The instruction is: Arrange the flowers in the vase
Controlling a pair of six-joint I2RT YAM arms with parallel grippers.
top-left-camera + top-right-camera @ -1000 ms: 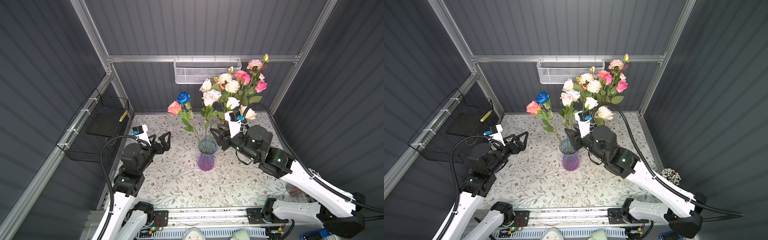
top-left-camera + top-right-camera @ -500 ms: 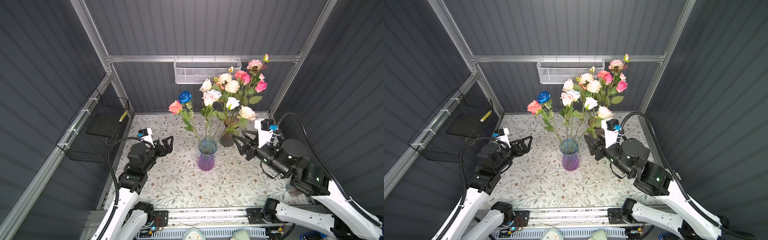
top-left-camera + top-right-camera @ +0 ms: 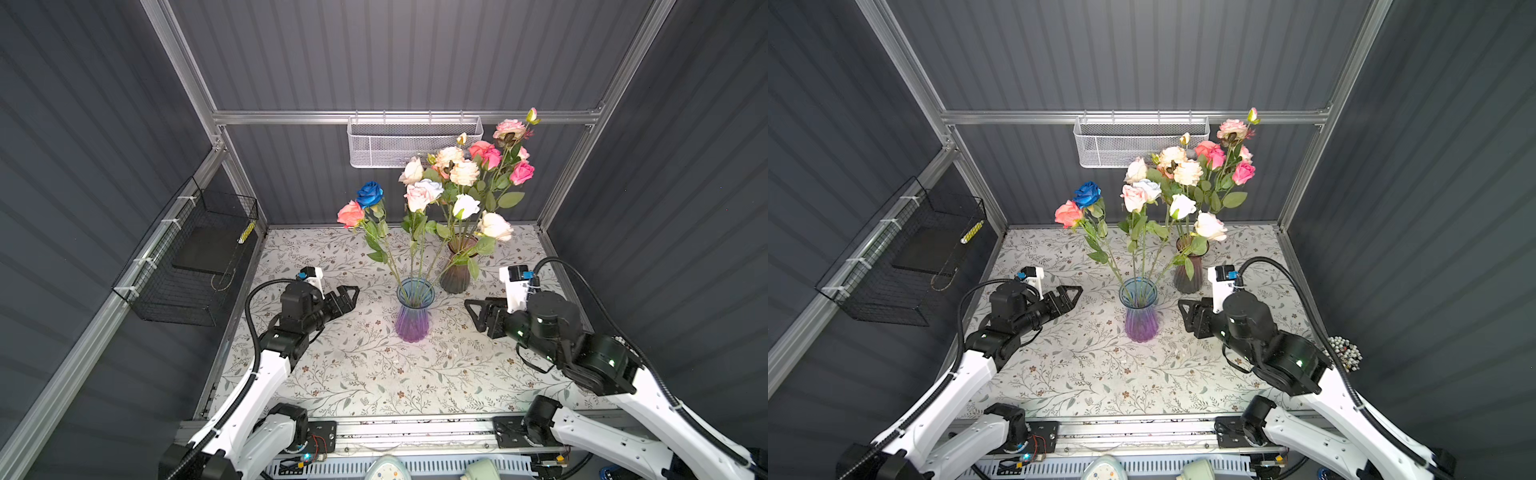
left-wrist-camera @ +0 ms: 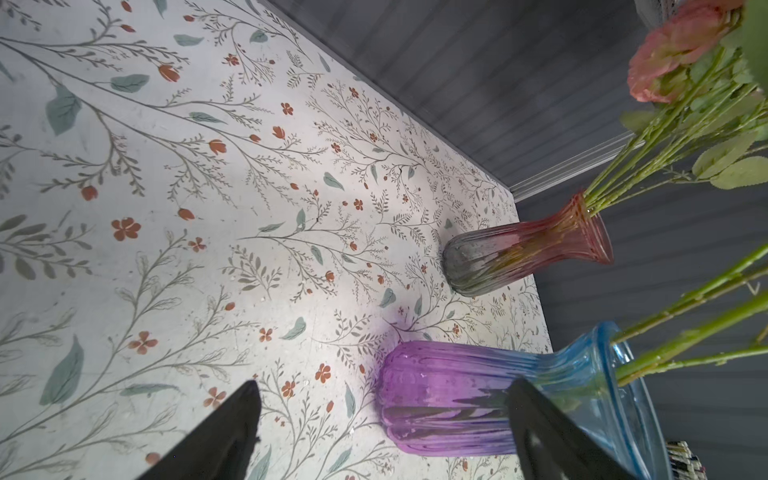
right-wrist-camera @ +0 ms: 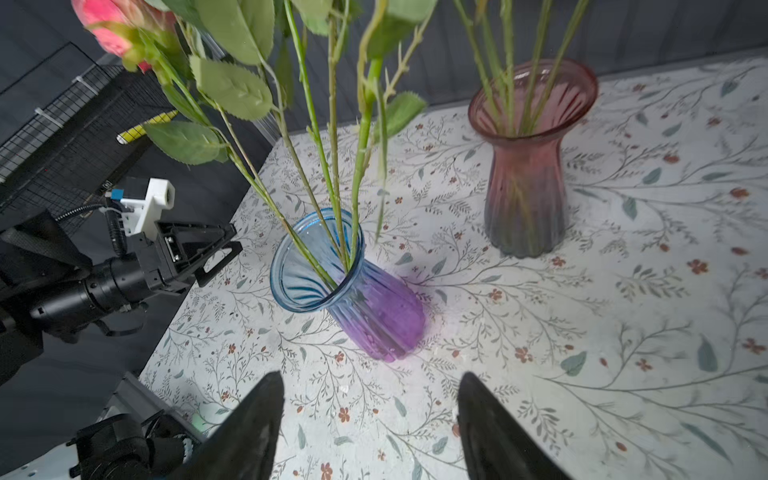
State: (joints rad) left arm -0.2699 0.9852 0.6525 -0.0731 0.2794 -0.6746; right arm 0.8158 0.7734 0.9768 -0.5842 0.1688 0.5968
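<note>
Bare patterned worktop [image 3: 374,374] lies open in front of the blue-and-purple vase [image 3: 414,320] and on both its sides. Dark walls close the worktop behind it and to either side. A reddish vase [image 3: 455,278] stands just behind it on the right arm's side, apart from it.

The left fingers [image 4: 224,440] sit to the vase's left and the right fingers [image 5: 249,432] to its right, both aimed at it and clear of glass and stems. Both pairs are spread apart with nothing between them.

Some of the flowers [image 3: 417,195] stand in the blue-and-purple vase, their stems running up from its mouth and fanning out, heads on top. The coral rose [image 3: 350,214] and the blue rose [image 3: 369,194] lean away to its left. The other flowers stand upright in the reddish vase.
</note>
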